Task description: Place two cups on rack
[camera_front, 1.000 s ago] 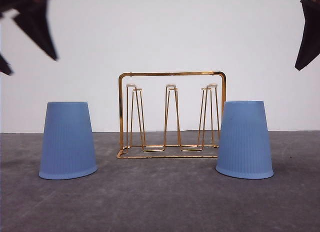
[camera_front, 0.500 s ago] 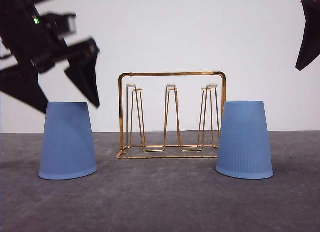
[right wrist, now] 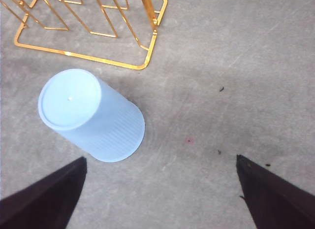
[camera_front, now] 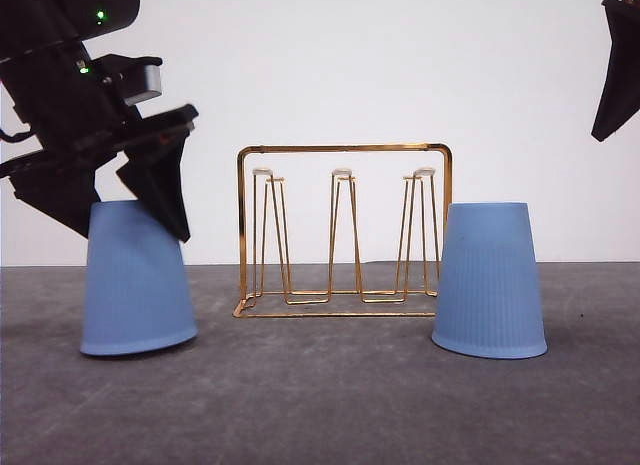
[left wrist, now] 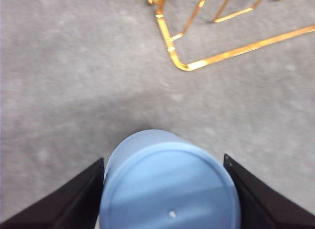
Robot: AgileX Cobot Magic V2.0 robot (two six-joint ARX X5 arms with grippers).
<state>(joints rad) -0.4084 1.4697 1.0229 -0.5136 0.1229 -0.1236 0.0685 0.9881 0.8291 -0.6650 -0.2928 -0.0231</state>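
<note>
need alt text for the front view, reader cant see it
The left gripper straddles the top of an upside-down light blue cup on the left of a grey table, jaws closed on the cup's sides. A gold wire rack stands in the middle, with a second upside-down cup on its right. The right gripper hangs high at the right edge.

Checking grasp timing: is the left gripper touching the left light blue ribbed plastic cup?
Touching. In the front view the left gripper straddles the cup, which is tilted off the table on one side.
</note>
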